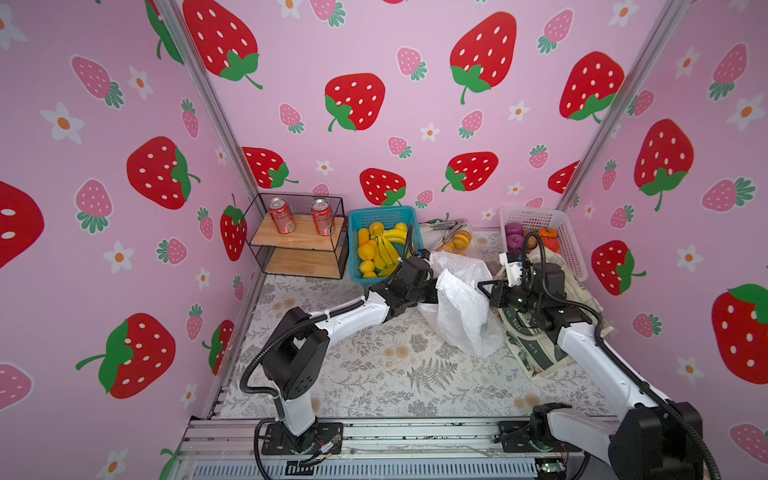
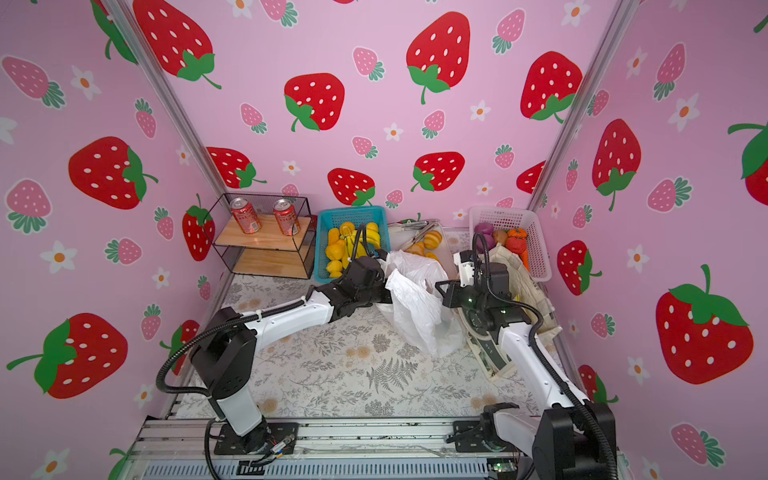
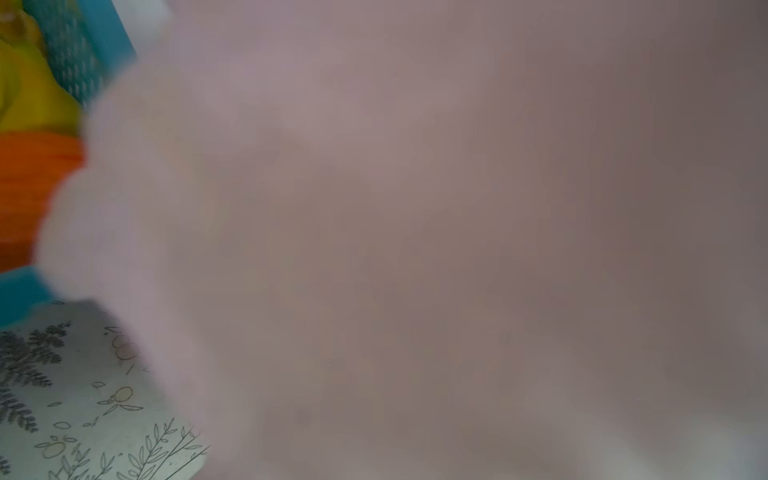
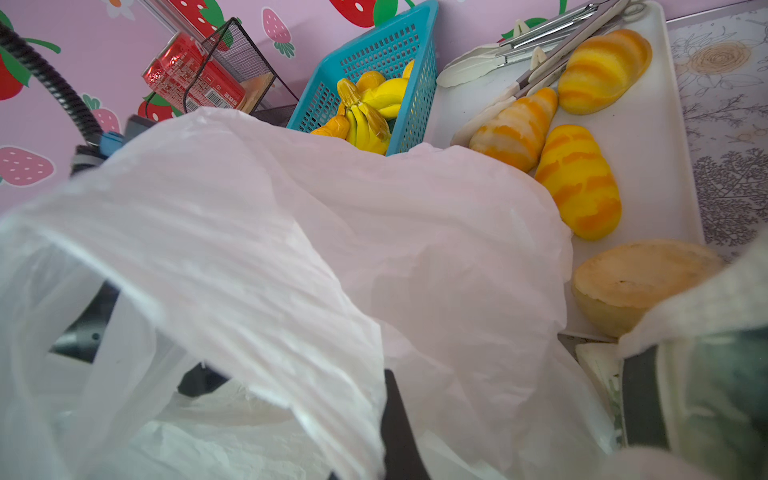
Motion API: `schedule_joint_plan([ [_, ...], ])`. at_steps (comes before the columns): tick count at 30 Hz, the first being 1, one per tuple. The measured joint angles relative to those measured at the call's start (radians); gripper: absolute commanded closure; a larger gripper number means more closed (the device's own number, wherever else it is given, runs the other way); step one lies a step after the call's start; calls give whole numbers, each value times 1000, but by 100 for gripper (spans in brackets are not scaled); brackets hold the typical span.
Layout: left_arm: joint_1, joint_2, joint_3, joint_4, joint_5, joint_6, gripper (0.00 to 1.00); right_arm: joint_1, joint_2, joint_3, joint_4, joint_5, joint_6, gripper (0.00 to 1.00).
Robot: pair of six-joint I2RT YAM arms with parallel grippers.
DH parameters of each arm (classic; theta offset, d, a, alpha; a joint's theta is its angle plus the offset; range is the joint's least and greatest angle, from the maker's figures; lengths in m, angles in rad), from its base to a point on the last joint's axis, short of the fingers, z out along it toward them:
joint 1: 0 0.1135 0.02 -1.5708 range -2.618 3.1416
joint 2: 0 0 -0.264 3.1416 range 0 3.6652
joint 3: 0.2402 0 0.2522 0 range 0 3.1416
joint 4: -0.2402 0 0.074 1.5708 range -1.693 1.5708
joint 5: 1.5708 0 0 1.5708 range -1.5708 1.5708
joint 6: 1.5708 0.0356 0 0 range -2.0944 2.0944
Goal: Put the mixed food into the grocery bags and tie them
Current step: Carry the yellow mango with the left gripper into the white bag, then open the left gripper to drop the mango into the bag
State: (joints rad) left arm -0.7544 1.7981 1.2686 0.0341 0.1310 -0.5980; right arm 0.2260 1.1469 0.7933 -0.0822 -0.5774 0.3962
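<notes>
the right gripper (image 1: 485, 286) is standing with jaws together, its tip touching the right edge of the white plastic bag (image 1: 461, 309); whether it is pinching film cannot be told. the left gripper (image 1: 433, 292) is touching the bag's left edge, and the bag is hiding its jaw gap, so its opening cannot be told. the bag is standing between both grippers. the striped rolls (image 4: 577, 183) are lying on the white tray (image 4: 648, 137) behind it.

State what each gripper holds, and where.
Right gripper: apparently the white plastic bag, at its upper edge. Left gripper: against the bag's other side; hold cannot be told.
</notes>
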Motion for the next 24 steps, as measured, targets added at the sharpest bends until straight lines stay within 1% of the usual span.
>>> schedule_joint_plan([
  [3,-1,7,0,-3,-14,22,48,0,0,0,0,1,0,99],
  [8,6,-21,-7,-16,-43,70,35,0,-1,0,0,11,0,99],
  [12,10,-52,-16,-33,-43,95,28,0,-2,0,1,11,0,99],
  [18,20,-96,-44,-51,-26,106,23,0,-5,0,10,15,0,99],
  [24,67,-207,-109,-61,65,105,22,0,-7,0,14,27,-2,99],
])
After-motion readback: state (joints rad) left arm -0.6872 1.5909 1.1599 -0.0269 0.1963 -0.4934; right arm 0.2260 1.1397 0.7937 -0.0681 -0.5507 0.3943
